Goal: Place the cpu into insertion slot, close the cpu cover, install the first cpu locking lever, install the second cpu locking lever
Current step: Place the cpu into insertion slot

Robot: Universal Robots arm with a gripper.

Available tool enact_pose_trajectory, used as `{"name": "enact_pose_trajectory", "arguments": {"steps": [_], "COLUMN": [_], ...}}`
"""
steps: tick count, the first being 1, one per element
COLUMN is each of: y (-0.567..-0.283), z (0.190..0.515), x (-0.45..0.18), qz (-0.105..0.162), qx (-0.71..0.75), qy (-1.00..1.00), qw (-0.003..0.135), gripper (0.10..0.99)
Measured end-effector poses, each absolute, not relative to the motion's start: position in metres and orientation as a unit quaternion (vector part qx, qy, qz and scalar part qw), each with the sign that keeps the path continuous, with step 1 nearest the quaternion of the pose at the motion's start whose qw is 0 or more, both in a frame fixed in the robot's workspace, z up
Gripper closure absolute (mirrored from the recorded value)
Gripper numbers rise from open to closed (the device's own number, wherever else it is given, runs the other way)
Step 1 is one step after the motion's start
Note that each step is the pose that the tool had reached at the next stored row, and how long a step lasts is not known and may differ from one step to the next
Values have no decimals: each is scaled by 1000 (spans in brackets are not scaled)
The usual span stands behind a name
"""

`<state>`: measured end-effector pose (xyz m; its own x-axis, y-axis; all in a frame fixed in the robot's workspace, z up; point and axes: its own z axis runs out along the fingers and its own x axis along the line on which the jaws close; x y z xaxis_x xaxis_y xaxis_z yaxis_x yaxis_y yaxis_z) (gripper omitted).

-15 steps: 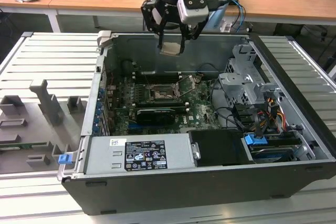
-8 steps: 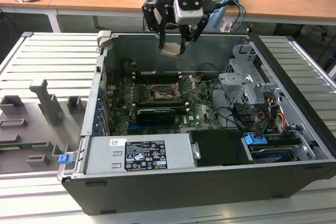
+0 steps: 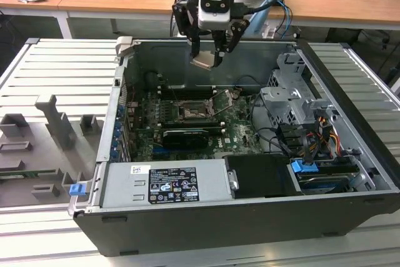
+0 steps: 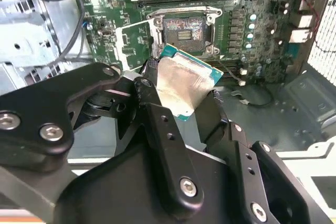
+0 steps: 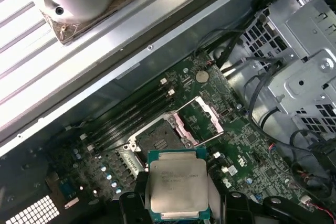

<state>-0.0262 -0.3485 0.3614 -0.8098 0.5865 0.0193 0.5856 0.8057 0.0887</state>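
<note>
The tool (image 3: 208,55) is clamped on the cpu (image 5: 176,184), gripping two opposite edges and holding it tilted in the air above the empty insertion slot (image 5: 157,141). The cpu cover (image 5: 200,121) lies flipped open just beside that slot, inside the computer case (image 3: 187,220).

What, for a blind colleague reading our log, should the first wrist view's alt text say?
The claw holds a silver chip over a green board, close to the empty socket whose cover frame stands open. A grey metal cage sits beside the board.
</note>
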Motion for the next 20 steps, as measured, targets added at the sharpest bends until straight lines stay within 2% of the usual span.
{"name": "enact_pose_trajectory", "arguments": {"steps": [20], "y": [-349], "z": [351], "x": [-26], "qz": [43], "qx": [471], "qy": [881], "qw": [12], "gripper": [557]}}
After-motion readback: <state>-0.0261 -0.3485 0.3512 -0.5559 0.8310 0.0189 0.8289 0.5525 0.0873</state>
